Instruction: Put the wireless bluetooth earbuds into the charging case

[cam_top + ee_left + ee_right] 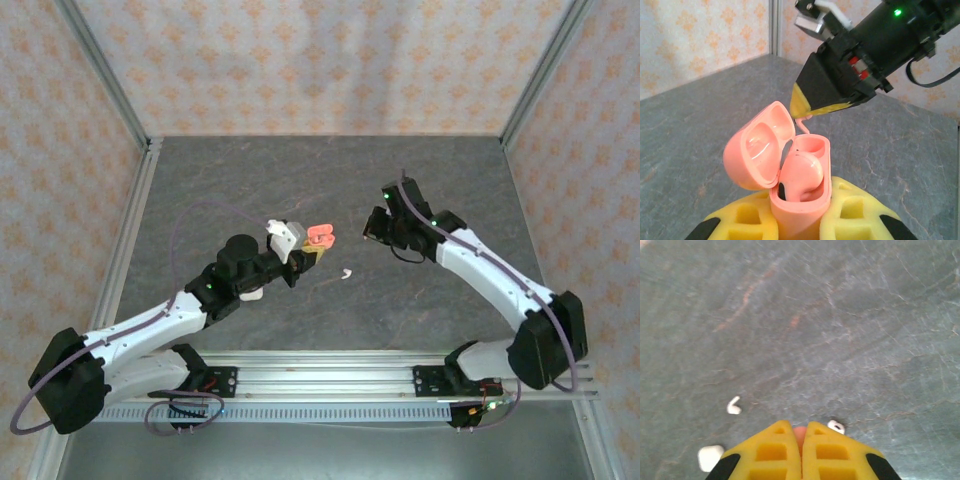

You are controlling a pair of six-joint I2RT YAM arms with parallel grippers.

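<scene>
Bright, even, diffuse light; faint soft shadow on the tabletop (330,180) beneath the left gripper (312,250); mild glare on the pink charging case (757,150) it holds; wallpaper (690,45) beyond is soft-focused.

Grey stone-look tabletop (330,180) w/ orange-patterned wallpaper walls (320,60) on 3 sides, metal corner posts (105,70).

Pink case (757,150); pink earbud (800,434); white earbud (733,405); grey veined table (300,180); orange-flowered walls (320,60).

Left end effector (800,222) clamped, right end effector (801,447) pinched tight, both reaching inward
</scene>
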